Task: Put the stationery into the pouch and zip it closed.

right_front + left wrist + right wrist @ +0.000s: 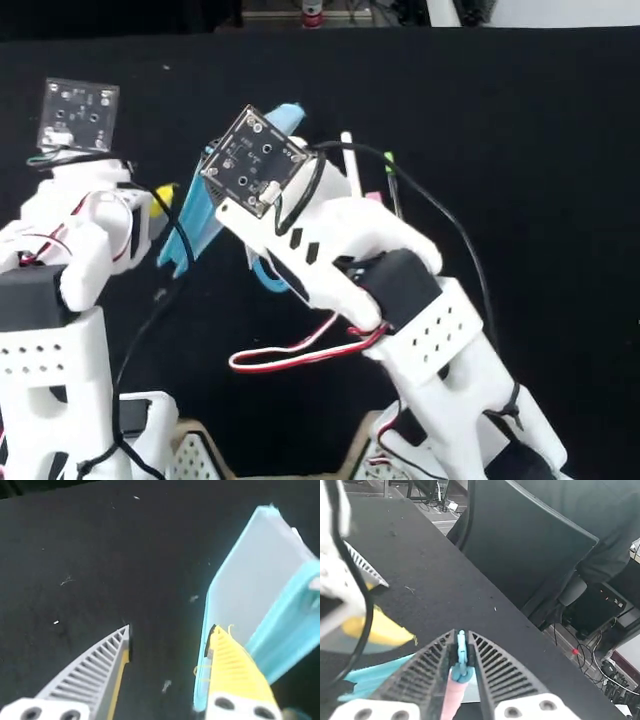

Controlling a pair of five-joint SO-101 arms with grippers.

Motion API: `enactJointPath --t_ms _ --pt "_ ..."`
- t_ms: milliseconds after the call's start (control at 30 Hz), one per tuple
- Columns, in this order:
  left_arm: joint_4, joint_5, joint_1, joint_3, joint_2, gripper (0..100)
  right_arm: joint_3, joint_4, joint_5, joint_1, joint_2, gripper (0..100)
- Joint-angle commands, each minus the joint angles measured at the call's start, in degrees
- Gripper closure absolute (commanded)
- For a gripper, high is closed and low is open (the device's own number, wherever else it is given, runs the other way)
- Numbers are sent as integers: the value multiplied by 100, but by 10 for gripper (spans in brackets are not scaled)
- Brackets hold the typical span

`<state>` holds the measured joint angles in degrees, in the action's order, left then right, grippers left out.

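Note:
A light blue pouch is held up off the black table between the two arms. My right gripper is shut on a thin blue tab at the pouch's edge; something pink shows just below the tab between the fingers. My left gripper is open, its yellow finger lying against the pouch and its grey finger well apart over bare table. A white pen, a dark pen with a green tip and a pink item lie behind the right arm.
The right arm's wrist camera board covers much of the pouch from above. Red and white cables loop below the right arm. The table's far edge runs along the back, with a dark chair beyond it.

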<state>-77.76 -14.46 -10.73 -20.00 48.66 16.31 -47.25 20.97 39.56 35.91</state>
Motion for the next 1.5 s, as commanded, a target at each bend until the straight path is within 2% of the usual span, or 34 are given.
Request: enactJointPath --t_ms 0,267,400,500,667,1033,1300,1467 --pt "70 -62 22 -365 114 746 -321 -18 -18 35 242 988" --pt "-44 360 145 -910 114 745 -462 26 -26 35 207 988" --pt "-554 369 831 -620 114 746 -620 26 -53 62 207 988" --pt "-536 580 1130 -532 114 745 -602 -18 -62 70 207 988" --pt "-264 642 1130 -725 114 746 -646 -220 -62 70 259 988" --pt "-316 862 1042 -778 114 745 -778 -1635 -62 70 251 988" --pt "-387 879 989 -769 114 747 -593 -1811 -62 70 259 988" --pt "-378 879 989 -725 114 747 -673 -2321 -62 70 259 988"
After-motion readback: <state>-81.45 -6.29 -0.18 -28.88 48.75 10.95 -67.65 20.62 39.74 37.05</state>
